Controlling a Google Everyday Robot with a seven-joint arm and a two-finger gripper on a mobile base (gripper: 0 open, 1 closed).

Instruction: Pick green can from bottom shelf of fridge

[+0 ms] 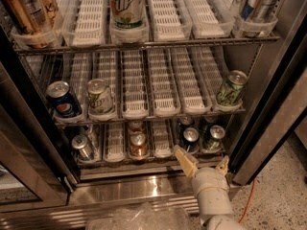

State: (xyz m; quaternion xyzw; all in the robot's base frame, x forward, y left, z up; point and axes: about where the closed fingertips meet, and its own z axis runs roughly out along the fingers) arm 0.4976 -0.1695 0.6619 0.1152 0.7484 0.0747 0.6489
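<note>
The green can [213, 137] stands upright at the near end of the rightmost lane on the bottom shelf [114, 146] of the fridge [268, 104], silver top and tab facing up. A dark can [190, 138] is just beside it on the left; further left along the same rack are a copper can [138, 145] and a silver can [82, 148].

The gripper [200, 155] hangs just in front of that shelf's edge, below and slightly left of the green can, touching nothing. Its two tan fingers are spread wide and hold nothing: the left finger [185, 160] angles up and left under the dark can, the right one [222, 165] is near the door frame. The pale arm [211, 200] rises from the bottom of the view, leaning a little left over the shiny steel sill [139, 188].

On the rack above sit a blue can [62, 99], a pale green-and-white can [100, 97] and, far right, another green can [230, 88].
</note>
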